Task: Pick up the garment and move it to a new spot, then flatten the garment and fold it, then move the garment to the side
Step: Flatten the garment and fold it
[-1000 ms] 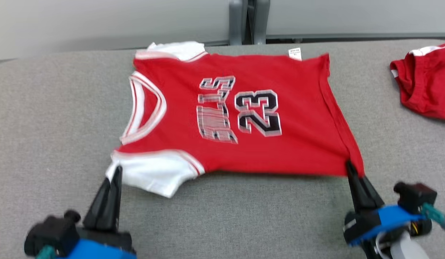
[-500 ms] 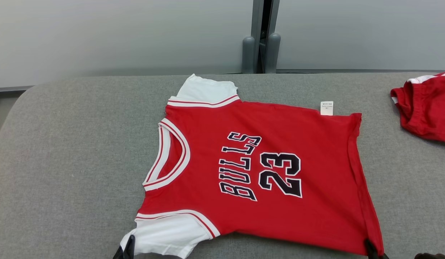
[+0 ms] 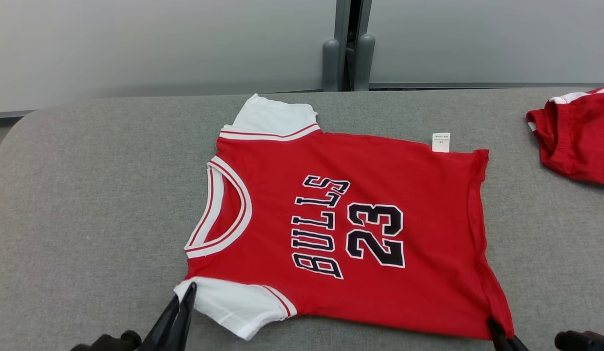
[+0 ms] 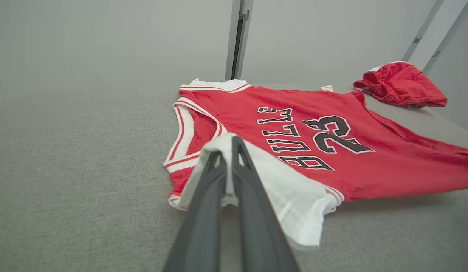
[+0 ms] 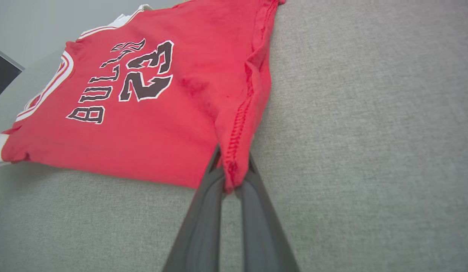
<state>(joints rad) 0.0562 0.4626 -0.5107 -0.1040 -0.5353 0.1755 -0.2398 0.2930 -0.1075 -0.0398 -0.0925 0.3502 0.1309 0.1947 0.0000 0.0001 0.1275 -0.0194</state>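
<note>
The garment is a red jersey with white sleeves and "BULLS 23" on it, spread front-up on the grey table, neck to the left. My left gripper is shut on the near white sleeve, whose cloth drapes over the fingertips in the left wrist view. My right gripper is shut on the near hem corner of the garment, with red cloth pinched between the fingers. Both held edges are lifted slightly off the table.
A second red piece of clothing lies crumpled at the table's far right, also in the left wrist view as a red heap. A grey post stands behind the table against the pale wall. Bare grey surface lies left of the jersey.
The head camera has tilted up, so the whole scene sits lower in view. Both grippers have kept their hold on sleeve and hem corner; the jersey lies much as before.
</note>
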